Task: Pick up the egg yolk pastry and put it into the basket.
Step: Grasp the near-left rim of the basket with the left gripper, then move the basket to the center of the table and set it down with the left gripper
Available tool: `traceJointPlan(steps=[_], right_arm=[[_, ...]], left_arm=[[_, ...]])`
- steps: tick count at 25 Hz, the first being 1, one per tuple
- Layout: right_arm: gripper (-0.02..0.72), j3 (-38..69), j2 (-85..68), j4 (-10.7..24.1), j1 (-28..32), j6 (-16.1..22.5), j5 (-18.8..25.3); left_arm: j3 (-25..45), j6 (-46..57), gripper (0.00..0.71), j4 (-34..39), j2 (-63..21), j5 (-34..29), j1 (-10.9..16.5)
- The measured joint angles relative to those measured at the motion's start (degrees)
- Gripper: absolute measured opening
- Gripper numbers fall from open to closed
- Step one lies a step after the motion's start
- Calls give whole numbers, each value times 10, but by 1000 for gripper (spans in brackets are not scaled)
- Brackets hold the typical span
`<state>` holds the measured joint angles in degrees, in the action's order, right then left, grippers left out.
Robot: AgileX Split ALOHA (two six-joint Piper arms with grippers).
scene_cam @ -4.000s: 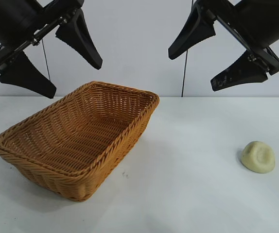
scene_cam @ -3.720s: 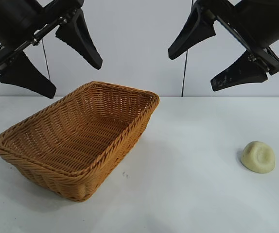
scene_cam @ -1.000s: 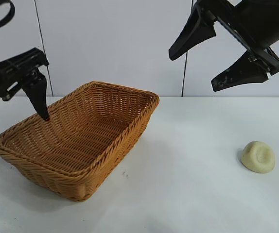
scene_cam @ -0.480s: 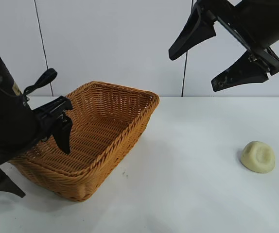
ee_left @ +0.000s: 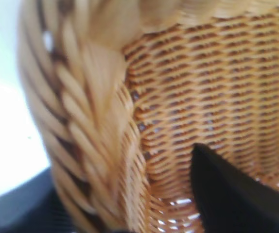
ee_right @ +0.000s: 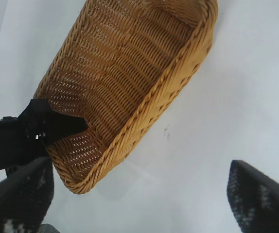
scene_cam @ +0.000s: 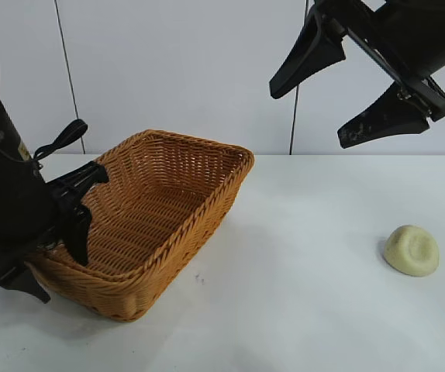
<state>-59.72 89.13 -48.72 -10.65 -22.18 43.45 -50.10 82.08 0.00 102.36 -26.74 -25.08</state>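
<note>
On table, right side: pastry (scene_cam: pixel 412 250), alone, well apart from basket (scene_cam: pixel 184 174)
Basket: table left, upright
Left gripper (scene_cam: pixel 52 260): straddles basket's near-left rim, one finger (ee_left: pixel 232 194) inside, not yet pinching the wall
Right gripper (scene_cam: pixel 346 85): raised high, jaws wide apart, holding nothing

basket (scene_cam: pixel 168 201) left, egg yolk pastry (scene_cam: pixel 412 250) right
</note>
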Motion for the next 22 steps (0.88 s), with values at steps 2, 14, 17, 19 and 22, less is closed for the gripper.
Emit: traceJointPlan(steps=[2,14,17,19,22], right_arm=[[691,0,0,0,0,0,0],[691,0,0,2,0,0,-1],[691,0,0,2,0,0,-1],[691,0,0,2,0,0,-1],[691,0,0,2,0,0,-1]], left_arm=[[-5,-13,85,-5,0,-2,1],[-134,-252,82,-105,5,-77,6],[-161,-313,82,-108,5,-103,28],[-173,-356,82,-107,5,-127,48],[-188,-425,82,-104,5,-159,79]])
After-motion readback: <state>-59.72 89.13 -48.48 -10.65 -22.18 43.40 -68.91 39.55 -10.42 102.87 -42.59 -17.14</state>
